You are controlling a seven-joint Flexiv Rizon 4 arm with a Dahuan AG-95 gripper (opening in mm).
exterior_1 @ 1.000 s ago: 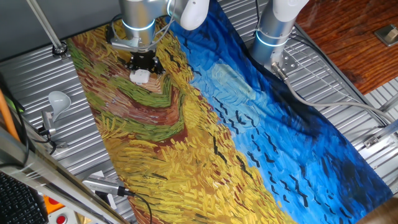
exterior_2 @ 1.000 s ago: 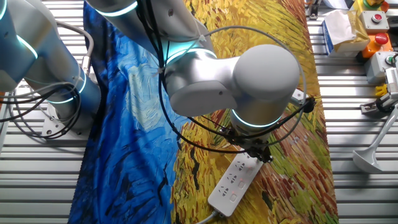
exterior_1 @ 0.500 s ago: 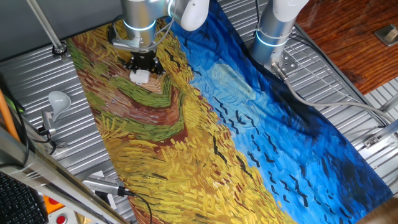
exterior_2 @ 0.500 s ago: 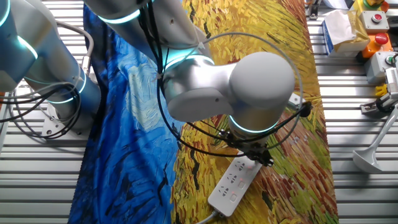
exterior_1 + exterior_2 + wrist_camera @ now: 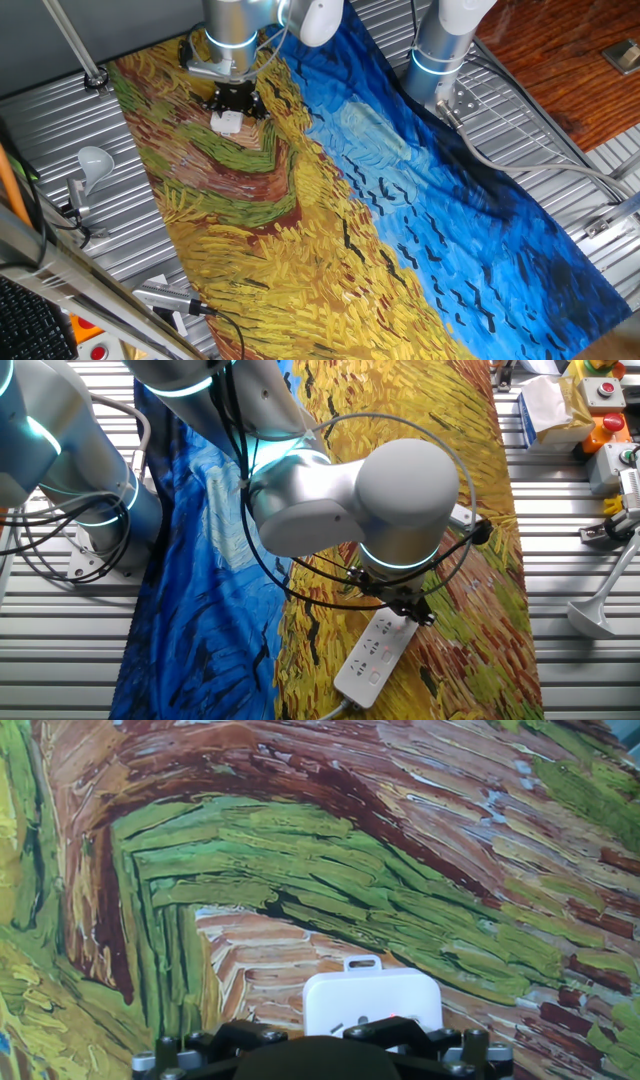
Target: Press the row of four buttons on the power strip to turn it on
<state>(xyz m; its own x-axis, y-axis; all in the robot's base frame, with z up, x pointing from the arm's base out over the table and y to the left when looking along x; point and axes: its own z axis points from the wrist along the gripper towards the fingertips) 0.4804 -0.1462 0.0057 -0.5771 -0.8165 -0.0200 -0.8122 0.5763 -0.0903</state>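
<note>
The power strip [image 5: 373,657] is a white bar with a thin cord, lying slantwise on the yellow part of the painted cloth. Its far end [image 5: 226,122] peeks out under the hand. In the hand view its rounded end [image 5: 372,998] fills the lower middle. The row of four buttons shows only as faint pale and reddish marks [image 5: 381,660] on the top face. My gripper [image 5: 408,612] hangs right over the strip's upper end, black fingers pointing down [image 5: 233,105]. The gripper's dark body [image 5: 310,1058] hides the fingertips, and whether they touch the strip cannot be told.
The painted cloth [image 5: 400,220] covers the slatted table. A white ladle lies beside the cloth, its handle by a metal clamp. A second arm's base [image 5: 440,55] rises at the blue side. Boxes and a red-button unit [image 5: 600,395] lie past the cloth's edge.
The arm's wrist and hand have shifted slightly along the strip, leftward in the other fixed view. The power strip has not moved.
</note>
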